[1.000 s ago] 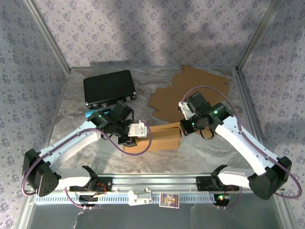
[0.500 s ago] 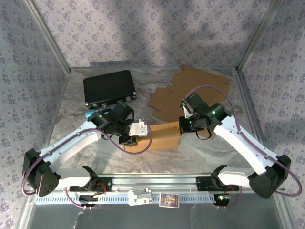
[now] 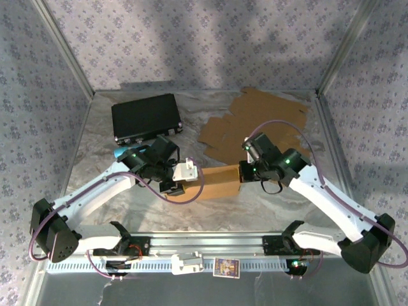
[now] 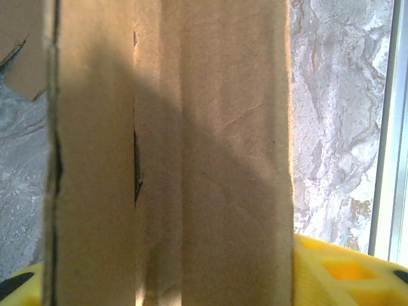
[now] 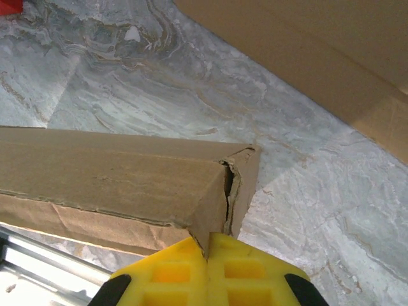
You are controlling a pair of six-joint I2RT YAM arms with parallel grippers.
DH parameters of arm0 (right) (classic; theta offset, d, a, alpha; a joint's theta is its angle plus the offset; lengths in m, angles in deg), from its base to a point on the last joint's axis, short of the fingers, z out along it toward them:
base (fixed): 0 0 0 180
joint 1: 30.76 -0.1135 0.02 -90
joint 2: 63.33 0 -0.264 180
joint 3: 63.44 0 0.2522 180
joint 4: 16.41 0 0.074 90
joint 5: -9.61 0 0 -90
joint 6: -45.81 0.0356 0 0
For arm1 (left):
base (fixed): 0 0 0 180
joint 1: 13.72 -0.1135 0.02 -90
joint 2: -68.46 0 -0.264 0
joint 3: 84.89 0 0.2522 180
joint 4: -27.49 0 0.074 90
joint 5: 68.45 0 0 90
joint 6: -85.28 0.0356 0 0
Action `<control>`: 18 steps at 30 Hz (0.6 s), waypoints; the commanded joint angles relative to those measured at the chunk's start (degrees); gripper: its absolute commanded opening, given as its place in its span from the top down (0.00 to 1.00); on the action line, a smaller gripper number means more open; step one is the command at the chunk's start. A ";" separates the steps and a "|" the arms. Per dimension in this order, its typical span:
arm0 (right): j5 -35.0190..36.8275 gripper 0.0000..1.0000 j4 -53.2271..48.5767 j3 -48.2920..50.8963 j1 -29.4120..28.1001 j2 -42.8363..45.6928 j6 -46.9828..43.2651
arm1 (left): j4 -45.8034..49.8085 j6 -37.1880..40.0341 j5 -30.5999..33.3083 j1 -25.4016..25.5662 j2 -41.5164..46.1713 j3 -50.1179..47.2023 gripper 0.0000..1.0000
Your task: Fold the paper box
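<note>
Brown cardboard box (image 3: pixel 213 182), partly folded into a long sleeve, lies in the middle of the marbled grey surface (image 3: pixel 287 197) between the two arms. The left pincer (image 3: pixel 182 183) grasps its left end, with the cardboard filling the gap between the yellow fingers (image 4: pixel 344 268). The right pincer (image 5: pixel 207 258) is clenched, pads together, its tip against the torn corner of the box's right end. A flat brown cardboard sheet (image 3: pixel 255 121) and a black rectangular case (image 3: pixel 145 116) lie farther back.
</note>
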 commanded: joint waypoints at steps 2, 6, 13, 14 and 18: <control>4.67 1.00 -0.58 1.95 -0.57 0.46 -1.12 | -3.15 -4.23 0.53 0.20 1.73 -0.82 0.39; 5.81 1.00 -1.87 0.75 -0.44 -0.19 -2.01 | -3.76 -5.66 1.42 0.13 4.30 -1.92 0.36; 5.41 1.00 -0.97 2.40 -0.59 -0.02 -2.69 | -4.09 -8.89 1.02 -0.11 7.12 -2.63 0.31; 5.38 1.00 -0.87 2.21 -0.58 -0.11 -2.66 | -4.02 -9.35 1.03 -0.07 7.39 -2.68 0.31; 5.17 1.00 -0.76 1.36 -0.93 -0.89 -2.69 | -4.33 -10.83 1.95 -0.08 9.02 -3.47 0.29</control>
